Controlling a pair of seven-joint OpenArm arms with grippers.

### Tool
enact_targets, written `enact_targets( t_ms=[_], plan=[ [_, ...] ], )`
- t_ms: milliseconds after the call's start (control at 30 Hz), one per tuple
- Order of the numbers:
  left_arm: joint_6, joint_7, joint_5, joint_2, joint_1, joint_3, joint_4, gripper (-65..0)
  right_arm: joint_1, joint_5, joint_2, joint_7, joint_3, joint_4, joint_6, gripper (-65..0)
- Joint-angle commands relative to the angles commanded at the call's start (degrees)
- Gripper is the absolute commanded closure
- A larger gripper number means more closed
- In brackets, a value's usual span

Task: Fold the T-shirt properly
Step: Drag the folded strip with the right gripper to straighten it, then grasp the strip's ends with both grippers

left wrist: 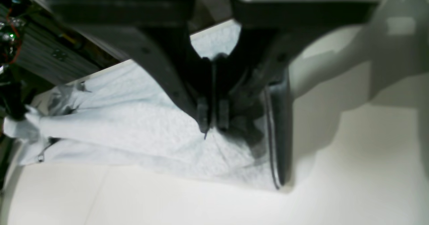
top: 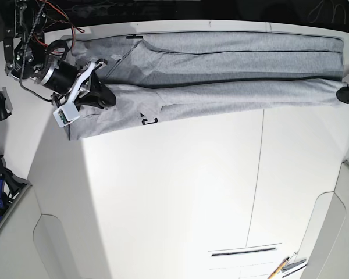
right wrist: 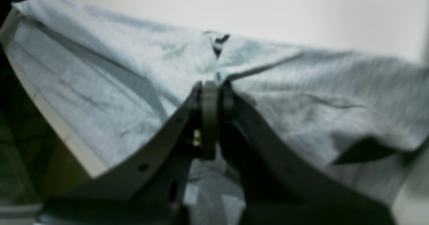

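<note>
Both grippers pinch the T-shirt point(top: 221, 64): right gripper point(right wrist: 210, 84) and left gripper point(left wrist: 212, 126) are clamped on cloth. Carry both ends evenly across the tabletop point(top: 180, 192), keeping the fabric taut so the fold lands straight.

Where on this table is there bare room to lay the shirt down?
The white table is bare from the heather-grey cotton T-shirt toward the near edge, save pens at the near corner. The far strip is crowded: shirt stretched between right gripper and left gripper.
</note>
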Motion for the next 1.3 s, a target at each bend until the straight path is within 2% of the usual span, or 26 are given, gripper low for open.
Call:
enact_targets(
  t_ms=[233,300,333,367,400,567,667,700,767,800,867,1067,1300],
  plan=[
    [0.00,0.00,0.00,0.02,5.51,0.00,0.00,0.0,-1.79,-0.87,-0.02,0.00,0.00,-0.04,-0.52,-1.3],
    [0.00,0.00,0.00,0.04,5.84,0.00,0.00,-9.2,-1.77,-2.91,0.00,-0.02,0.00,-0.04,-1.64,-23.4],
    [0.00,0.00,0.00,0.00,5.75,0.00,0.00,-15.0,-1.77,-3.19,0.00,0.00,0.00,-0.04,-1.64,-32.1],
    [0.00,0.00,0.00,0.00,5.62,0.00,0.00,-20.0,-1.75,-3.19,-0.02,0.00,0.00,-0.02,-1.62,-36.4],
    [0.00,0.00,0.00,0.00,5.62,0.00,0.00,-23.4,-1.75,-2.89,-0.02,-0.02,0.04,0.00,-1.62,-36.9],
    [0.00,0.00,0.00,-0.31,5.62,-1.22,0.02,-25.0,-1.77,3.89,-1.81,-0.35,4.85,3.08,-1.51,-36.9],
    [0.00,0.00,0.00,-1.31,5.62,-5.92,0.17,-25.0,-1.75,5.75,-3.76,-0.92,6.97,7.21,-0.94,-35.1],
    [0.00,0.00,0.00,-1.51,5.64,-8.55,0.17,-25.2,-1.75,5.79,-4.28,-0.90,6.86,7.76,-0.94,-28.5],
    [0.00,0.00,0.00,-1.55,5.66,-13.16,0.17,-31.3,-1.77,4.44,-5.20,-1.40,5.66,7.61,-0.96,-5.6],
    [0.00,0.00,0.00,-1.55,5.68,-14.62,0.17,-35.5,-1.75,2.45,-5.62,-1.49,4.55,7.28,-0.94,0.0],
    [0.00,0.00,0.00,-1.57,5.70,-16.09,0.17,-41.1,-1.62,-1.49,-5.92,-1.29,1.40,6.34,-0.92,0.0],
    [0.00,0.00,0.00,-1.60,10.32,-16.20,0.15,-41.7,-0.76,-14.03,-5.86,3.69,-8.79,-0.85,-0.94,0.0],
    [0.00,0.00,0.00,-1.55,16.96,-16.31,0.15,-41.7,4.20,-14.82,-5.64,3.69,-9.66,-9.90,-0.94,0.0]
  ],
)
